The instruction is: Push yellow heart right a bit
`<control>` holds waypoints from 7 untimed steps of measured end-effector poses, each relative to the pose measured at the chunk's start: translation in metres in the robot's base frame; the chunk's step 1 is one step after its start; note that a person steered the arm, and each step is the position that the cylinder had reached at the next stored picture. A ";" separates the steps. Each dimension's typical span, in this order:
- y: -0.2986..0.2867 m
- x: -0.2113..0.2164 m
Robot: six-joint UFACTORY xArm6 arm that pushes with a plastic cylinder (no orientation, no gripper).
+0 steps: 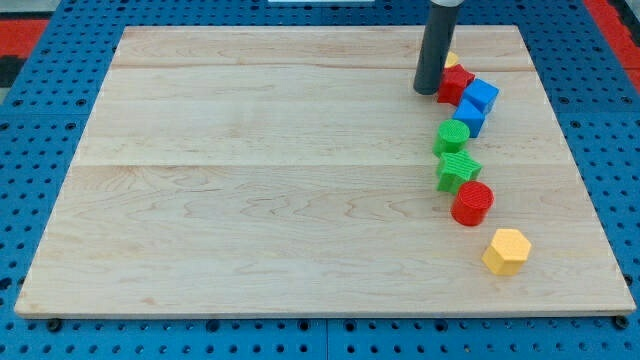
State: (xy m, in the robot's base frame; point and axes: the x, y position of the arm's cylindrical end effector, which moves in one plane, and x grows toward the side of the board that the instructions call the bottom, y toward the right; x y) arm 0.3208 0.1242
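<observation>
A wooden board (pixel 250 180) lies on a blue perforated table (pixel 40 120), seen from above and slightly in front. A straight dark rod (pixel 438 40) comes down from the view's top edge, almost upright, and my tip (pixel 428 92) rests on the board near its upper right part. The arm ends in this bare rod, so there is no pincer to be spread or pressed together.

Just behind the rod, on its right side, a small sliver of the yellow heart (pixel 451 60) shows (most of it is hidden by the rod and by the red block, so which way it points and how its long axis runs cannot be told). My tip sits at the heart's left and slightly toward the view's bottom.

Touching the tip's right side is a red block (pixel 455 84). From there a curving line of blocks runs toward the view's bottom: a blue cube (pixel 482 95), a second blue block (pixel 468 116), a green cylinder (pixel 451 136), a green star (pixel 457 170), a red cylinder (pixel 472 203), and, a little apart, a yellow hexagon (pixel 506 250).
</observation>
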 end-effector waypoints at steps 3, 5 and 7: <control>-0.041 -0.039; -0.017 -0.046; 0.001 -0.046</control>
State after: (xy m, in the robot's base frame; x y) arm 0.2752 0.1252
